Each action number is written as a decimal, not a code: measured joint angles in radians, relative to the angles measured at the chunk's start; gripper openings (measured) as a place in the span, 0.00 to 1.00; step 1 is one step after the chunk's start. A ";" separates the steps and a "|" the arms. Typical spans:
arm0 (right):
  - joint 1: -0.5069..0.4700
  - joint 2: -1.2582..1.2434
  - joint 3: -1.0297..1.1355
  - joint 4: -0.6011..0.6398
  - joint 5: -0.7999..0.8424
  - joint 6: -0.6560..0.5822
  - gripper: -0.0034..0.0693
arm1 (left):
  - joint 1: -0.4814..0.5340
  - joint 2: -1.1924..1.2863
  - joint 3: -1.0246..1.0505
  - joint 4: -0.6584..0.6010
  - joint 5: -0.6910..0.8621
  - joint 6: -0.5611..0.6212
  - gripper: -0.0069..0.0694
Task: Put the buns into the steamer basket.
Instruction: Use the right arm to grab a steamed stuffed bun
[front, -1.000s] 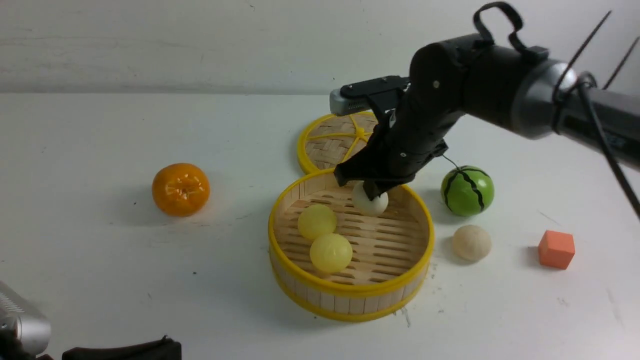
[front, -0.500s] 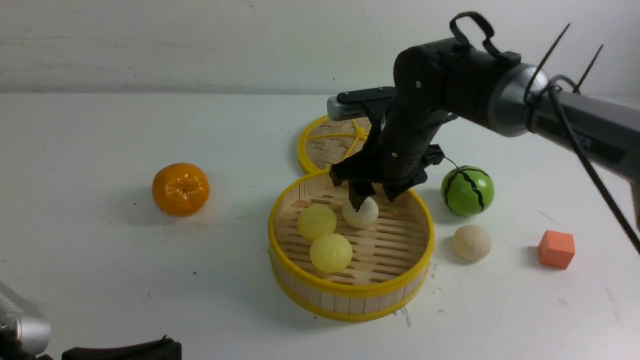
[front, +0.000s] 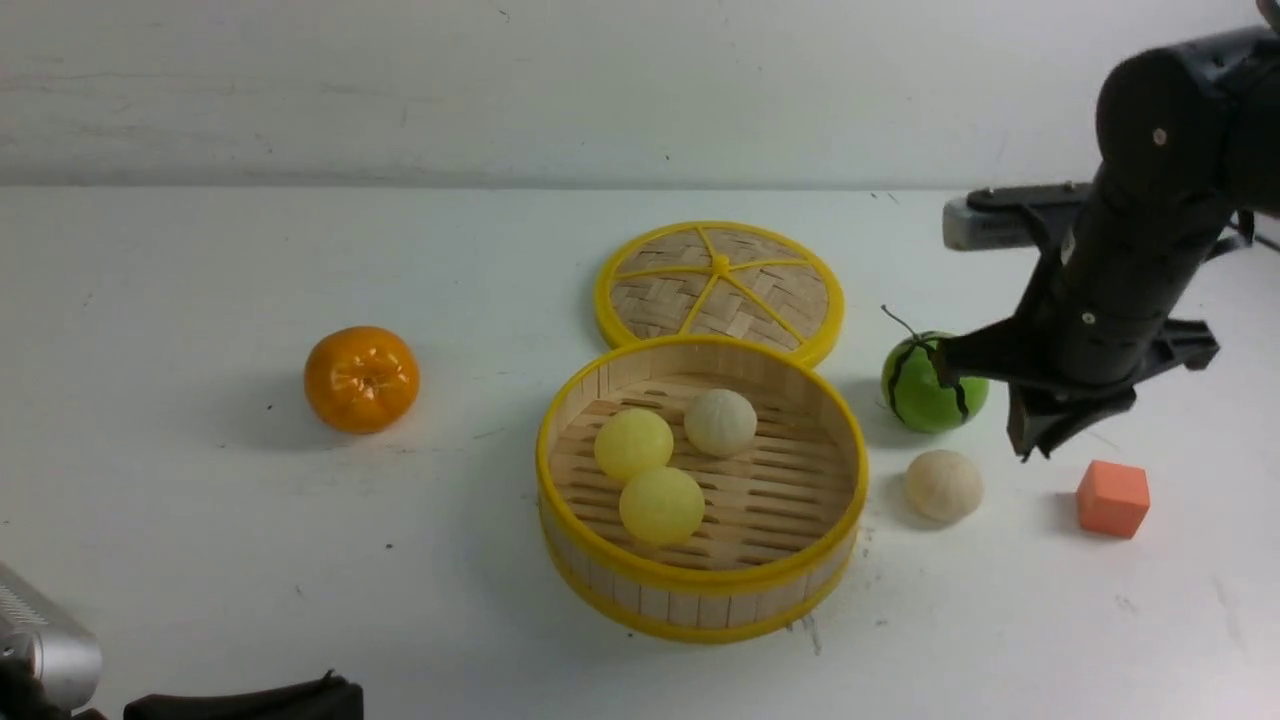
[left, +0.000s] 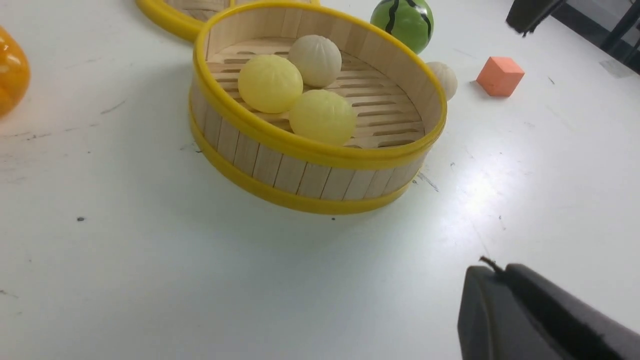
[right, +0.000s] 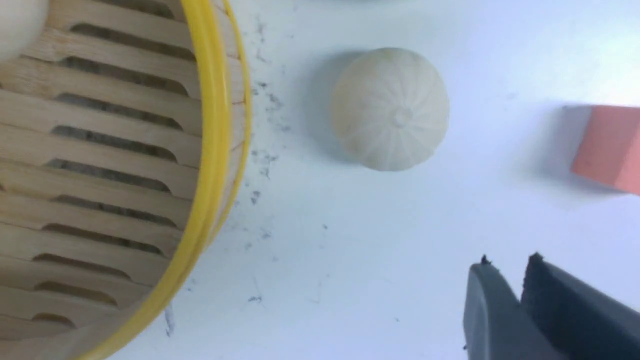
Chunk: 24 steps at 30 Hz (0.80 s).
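Note:
The steamer basket stands mid-table and holds two pale yellow buns and one off-white bun. A second off-white bun lies on the table just right of the basket, and it also shows in the right wrist view beside the basket's rim. My right gripper hangs above the table to the right of that bun. Its jaws stand a narrow gap apart and hold nothing. My left gripper is shut and empty, low at the near left.
A glossy orange sits left of the basket. The woven lid lies flat behind the basket. A green watermelon ball is right of the basket, partly behind my right arm. An orange cube rests at the right.
My right gripper let go of the off-white bun inside the basket and swung right to above the table near the loose bun. The left arm has not moved.

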 joint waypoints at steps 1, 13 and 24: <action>-0.001 0.013 0.003 0.008 -0.020 -0.003 0.21 | 0.000 0.000 0.000 0.000 0.000 0.000 0.11; -0.004 0.120 0.005 0.030 -0.225 -0.011 0.45 | 0.000 0.000 0.000 0.000 0.000 0.000 0.11; -0.035 0.185 0.005 0.065 -0.248 -0.027 0.44 | 0.000 0.000 0.000 0.000 0.000 0.000 0.13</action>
